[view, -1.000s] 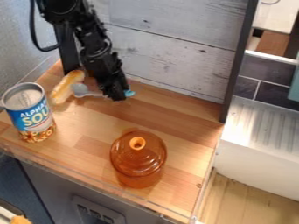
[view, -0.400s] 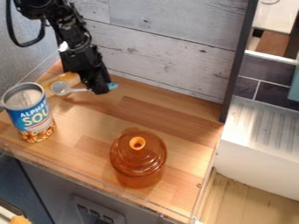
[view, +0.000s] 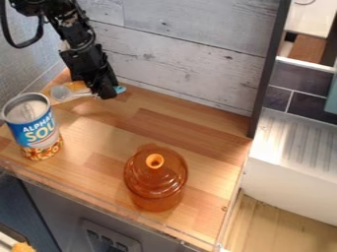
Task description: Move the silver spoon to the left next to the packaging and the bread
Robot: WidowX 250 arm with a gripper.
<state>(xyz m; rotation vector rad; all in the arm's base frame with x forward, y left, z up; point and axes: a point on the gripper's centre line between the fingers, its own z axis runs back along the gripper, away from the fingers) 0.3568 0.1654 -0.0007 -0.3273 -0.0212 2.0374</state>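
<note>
Near one can, one claw (pinched closed) grips one silver spoon by its handle.

A silver spoon with a light-blue handle end is held in the claw, its round bowl pointing left and overlapping 1 golden-brown piece of bread, partly hidden at the surface's back left. Nearer the camera, 1 can with a blue label and silver top stands upright at left, near the spoon's bowl.
</note>
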